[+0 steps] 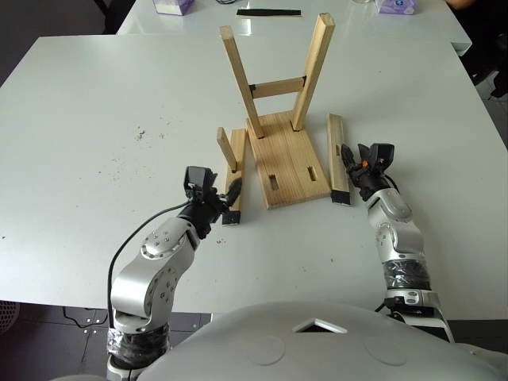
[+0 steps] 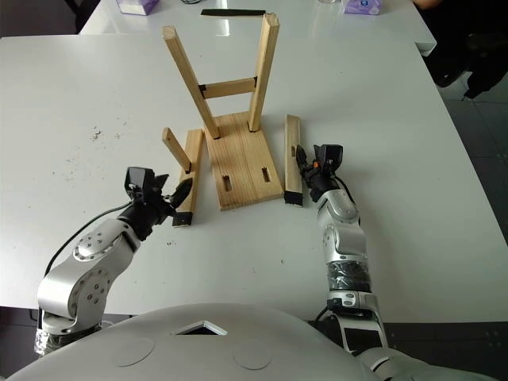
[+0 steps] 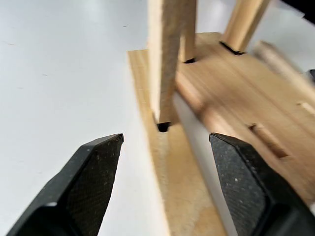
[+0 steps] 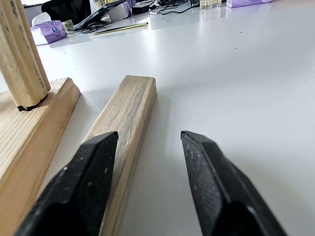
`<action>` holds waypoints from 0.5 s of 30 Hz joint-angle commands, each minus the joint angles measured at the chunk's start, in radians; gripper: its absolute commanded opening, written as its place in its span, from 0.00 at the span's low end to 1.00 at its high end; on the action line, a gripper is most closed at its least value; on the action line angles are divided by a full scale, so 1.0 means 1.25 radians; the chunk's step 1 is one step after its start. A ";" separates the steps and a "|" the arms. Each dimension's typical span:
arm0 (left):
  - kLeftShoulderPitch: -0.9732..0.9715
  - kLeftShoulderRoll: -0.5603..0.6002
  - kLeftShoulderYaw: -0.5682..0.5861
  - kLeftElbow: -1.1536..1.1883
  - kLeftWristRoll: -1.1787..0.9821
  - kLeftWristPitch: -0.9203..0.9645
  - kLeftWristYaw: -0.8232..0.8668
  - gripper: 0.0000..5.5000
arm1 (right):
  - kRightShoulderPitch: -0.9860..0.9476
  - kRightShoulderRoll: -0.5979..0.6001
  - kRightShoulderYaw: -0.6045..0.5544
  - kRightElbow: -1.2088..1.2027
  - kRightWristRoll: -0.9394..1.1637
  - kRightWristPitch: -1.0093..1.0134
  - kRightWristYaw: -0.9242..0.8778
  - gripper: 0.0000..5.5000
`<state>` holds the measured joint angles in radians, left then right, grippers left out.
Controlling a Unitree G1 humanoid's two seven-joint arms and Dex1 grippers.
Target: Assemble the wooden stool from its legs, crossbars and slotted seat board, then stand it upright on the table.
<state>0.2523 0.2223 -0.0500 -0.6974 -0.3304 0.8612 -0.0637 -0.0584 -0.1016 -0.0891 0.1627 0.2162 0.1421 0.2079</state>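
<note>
Left gripper point(image 1: 226, 190): jaws wide open, holding nothing, straddling the near part of the loose leg point(image 1: 238, 171). That leg lies flat, touching the seat board's point(image 1: 282, 163) left edge, with a short crossbar stub point(image 1: 228, 148) poking up. The board's flat on the worktop point(image 1: 95, 119), with two upright legs point(image 1: 313, 67) and a crossbar point(image 1: 278, 87) at its far end. Another loose leg point(image 1: 337, 159) lies just right of the board, with the right gripper point(image 1: 355, 155) open and empty around its middle. I'd guess light, stiff, slightly slick wood, so pinch the narrow sides mid-length.
</note>
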 commanded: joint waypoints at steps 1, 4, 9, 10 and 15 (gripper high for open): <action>0.003 -0.005 -0.046 0.004 0.031 -0.005 0.011 0.59 | 0.017 -0.002 -0.001 0.028 -0.014 0.019 -0.012 0.43; -0.005 -0.014 -0.039 0.010 0.015 0.001 -0.001 0.59 | 0.014 -0.001 0.000 0.036 -0.015 0.015 -0.015 0.43; -0.014 -0.026 -0.037 0.027 0.028 0.030 0.018 0.72 | 0.005 -0.004 0.001 0.049 -0.017 0.012 -0.016 0.43; -0.017 -0.029 -0.037 0.032 0.033 0.037 0.025 0.72 | 0.004 -0.005 0.001 0.049 -0.016 0.012 -0.017 0.43; -0.040 -0.040 -0.040 0.061 0.040 0.068 0.036 0.72 | 0.001 -0.005 0.002 0.059 -0.018 0.009 -0.018 0.43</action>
<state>0.2199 0.1808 -0.0990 -0.6397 -0.2829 0.9193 -0.0218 -0.0784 -0.1031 -0.0848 0.1968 0.2161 0.1194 0.2008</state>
